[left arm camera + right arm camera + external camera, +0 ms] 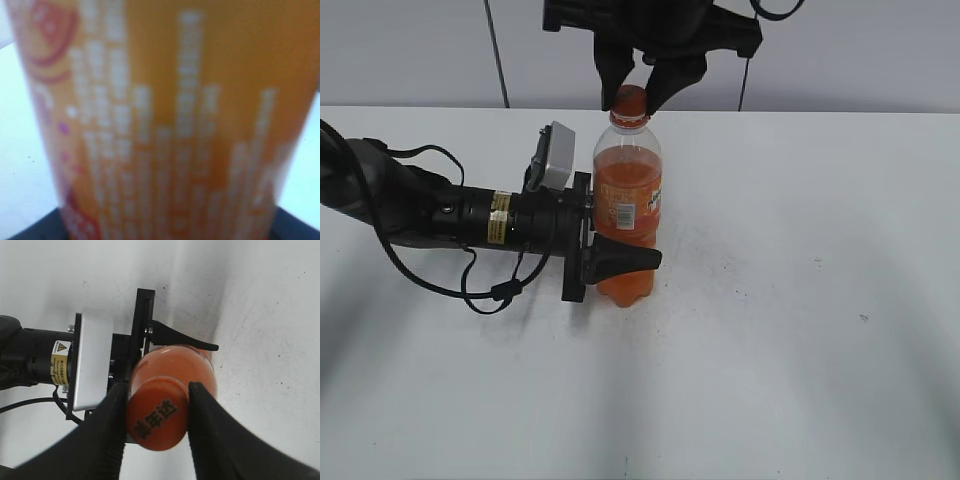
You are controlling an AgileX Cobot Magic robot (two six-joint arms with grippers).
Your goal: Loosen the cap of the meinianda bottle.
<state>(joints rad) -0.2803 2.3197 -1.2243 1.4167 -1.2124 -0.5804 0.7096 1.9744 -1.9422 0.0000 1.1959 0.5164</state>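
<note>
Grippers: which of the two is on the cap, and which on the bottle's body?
The right gripper, reaching down from above, has its fingers either side of the cap. The left gripper clamps the bottle low on its body from the side.

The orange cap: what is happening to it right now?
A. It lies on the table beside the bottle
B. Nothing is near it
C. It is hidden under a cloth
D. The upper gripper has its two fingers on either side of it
D. The cap sits on the bottle between the two black fingers of the right gripper, while the left gripper clamps the bottle's body from the side.
</note>
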